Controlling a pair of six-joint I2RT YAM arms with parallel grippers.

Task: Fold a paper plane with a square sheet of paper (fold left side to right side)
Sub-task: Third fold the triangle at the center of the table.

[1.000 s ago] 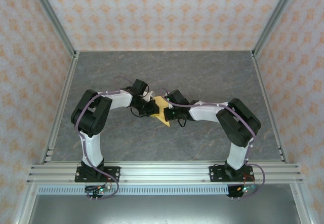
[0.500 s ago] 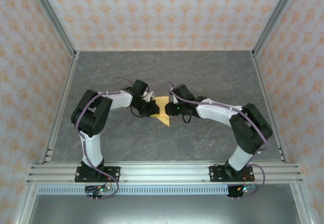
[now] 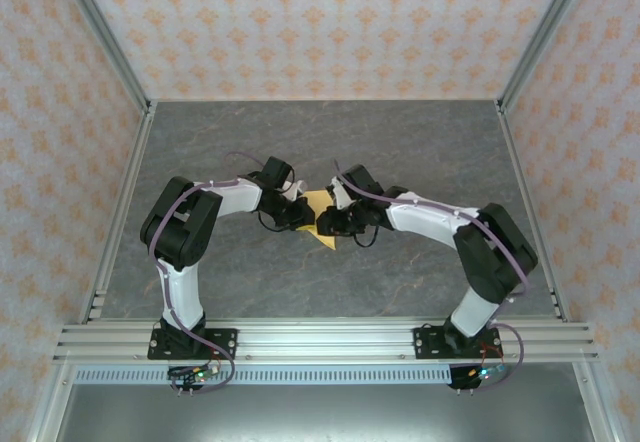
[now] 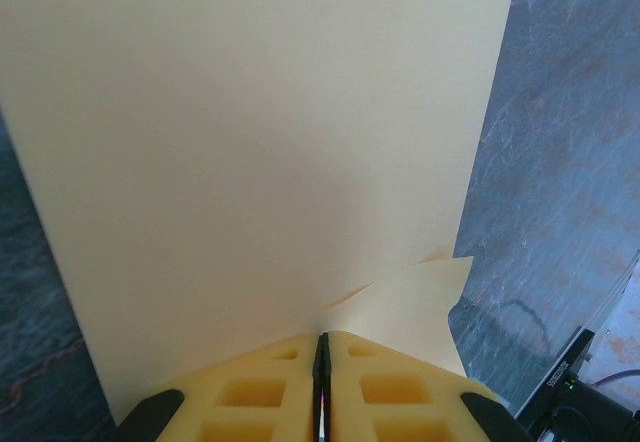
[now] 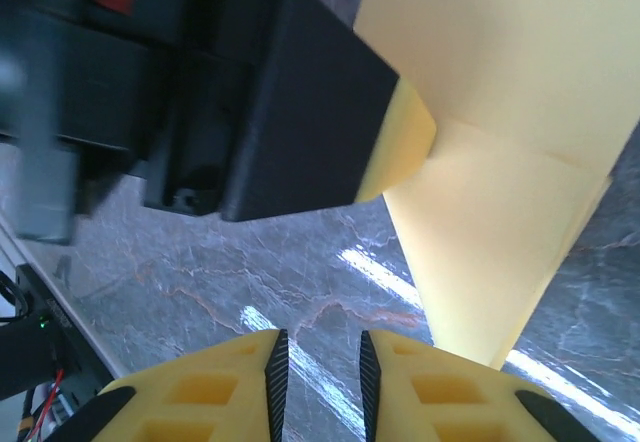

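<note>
— Paper (image 3: pixel 318 205) check: where's it at right now?

— Middle of the grey counter (image 3: pixel 420 152), in the gap between the two arms in the overhead view. It's a folded yellow-orange piece, with one pointed corner aimed at the near edge.

— Who's got it?

— The left tool (image 4: pixel 322 352). On its own wrist cam the yellow pads are pressed together with the paper's edge pinched right in the seam. The sheet runs away from them across most of the frame. There's a small loose flap (image 4: pixel 425 297) poking out on the right, just past the pads, so it's more than one layer there.

— And the right tool (image 5: pixel 318 362)?

— Not holding anything. Its fingers stand a little apart, a narrow slot, and you can see the marbled counter straight through it. In that cam the paper sits up and to the right, clear of those fingers, with a fold edge running across it. The left tool's black finger with its yellow pad meets the paper's left edge there.

— Is the paper lying flat or lifted?

— Can't tell for sure. From overhead the right tool is just beside the paper's right side and the left tool is on its left side. Both are well away from the patterned walls (image 3: pixel 330 22).
</note>
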